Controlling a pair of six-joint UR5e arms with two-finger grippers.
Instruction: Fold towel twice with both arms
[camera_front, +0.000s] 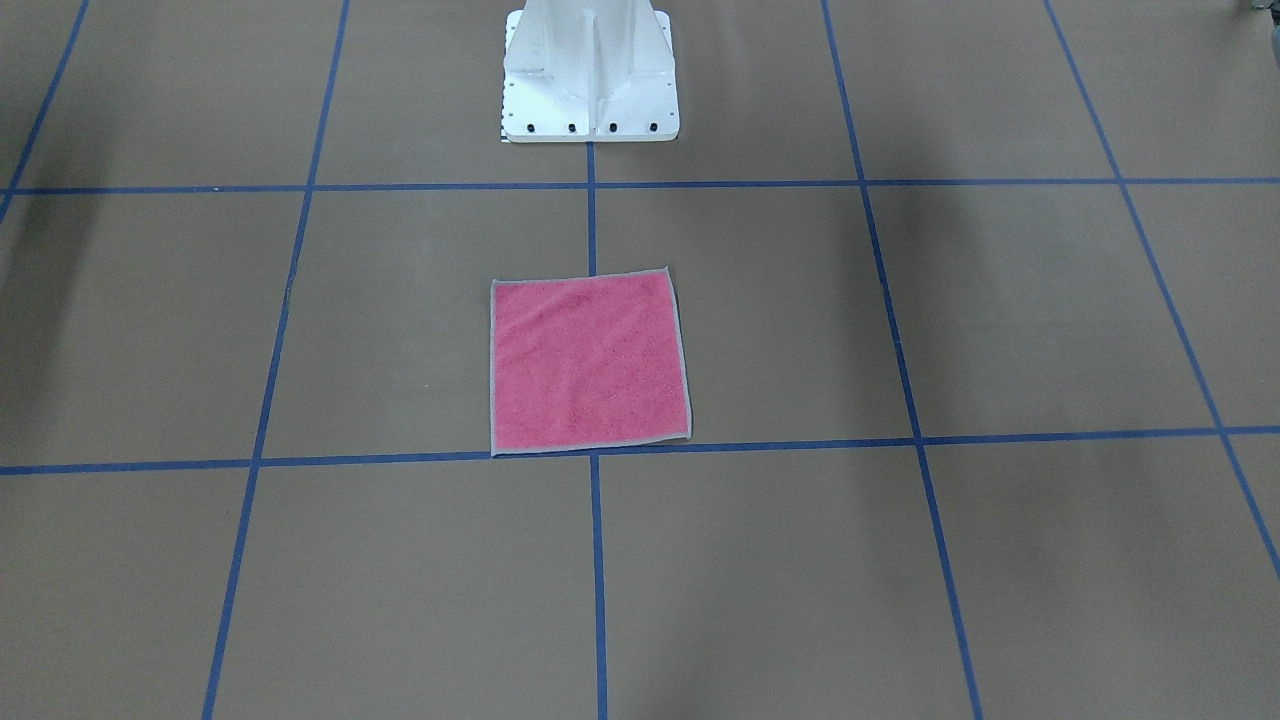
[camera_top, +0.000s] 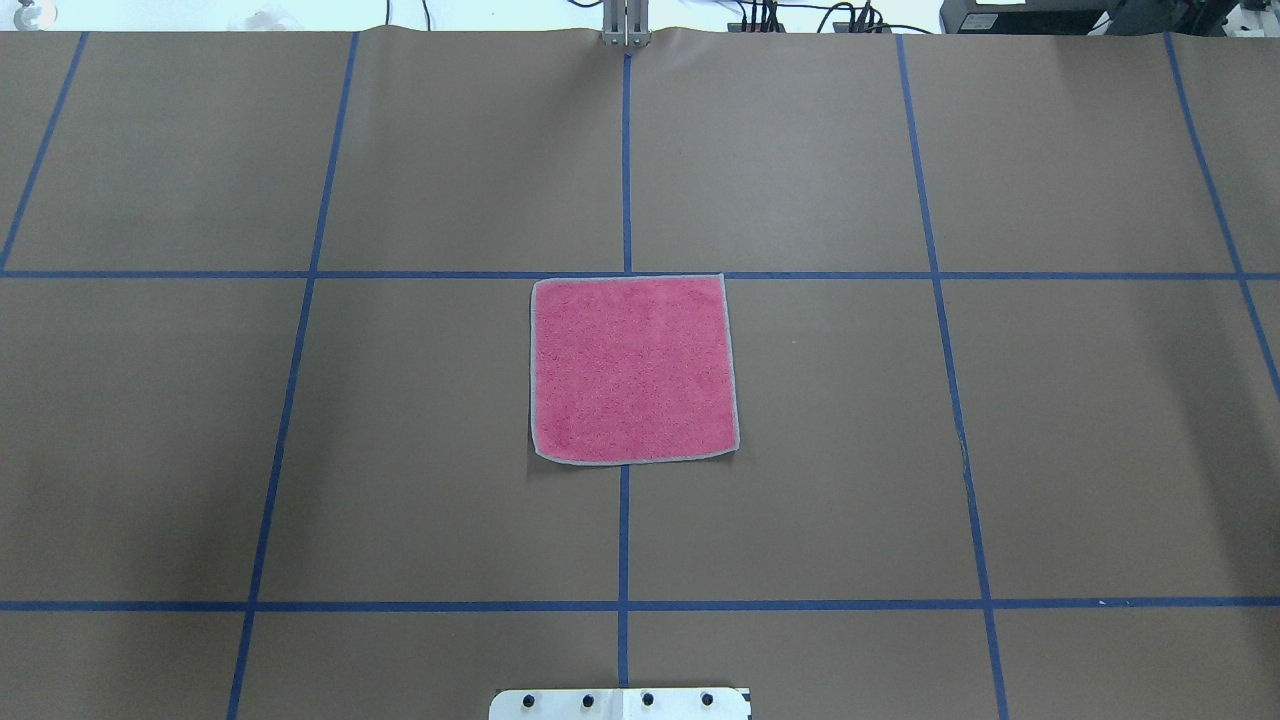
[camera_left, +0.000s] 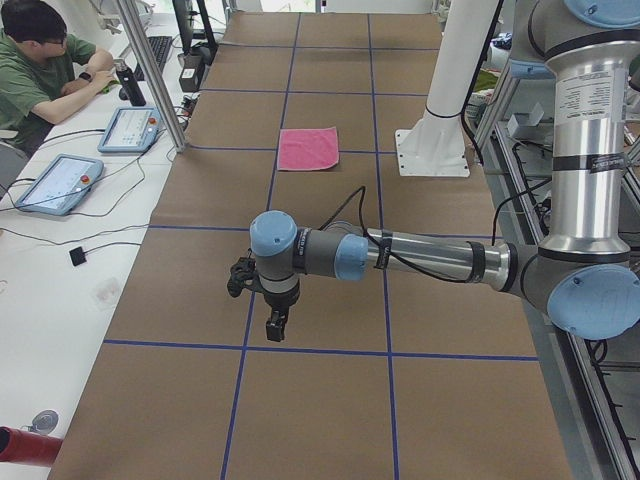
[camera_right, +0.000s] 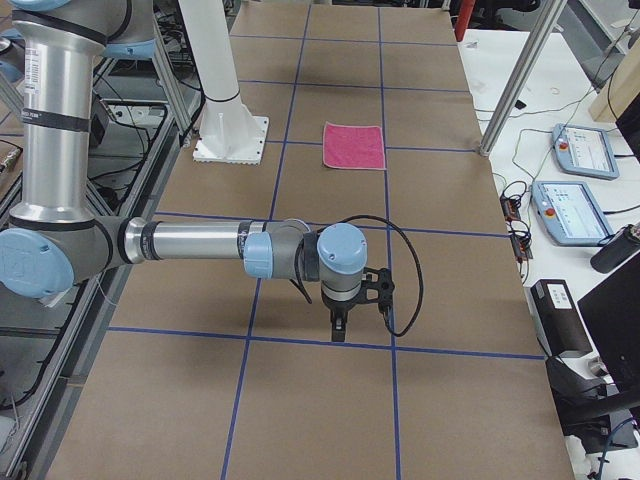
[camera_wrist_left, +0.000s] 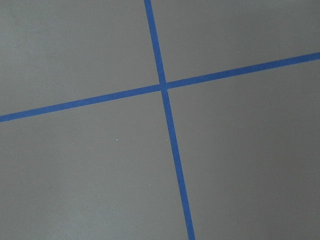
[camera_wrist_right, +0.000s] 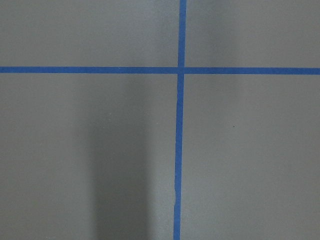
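The towel lies flat and unfolded, pink face up, in the middle of the bench, between the white pedestal at the robot's edge and the far edge. The left arm reaches out well above the bench's left half and the right arm above its right half, both well apart from the towel. The left gripper and right gripper point down over the brown surface near blue tape crossings; I cannot tell whether their fingers stand wide or narrow.

White pedestal on blue-taped table; seated operator beside teach pendants.
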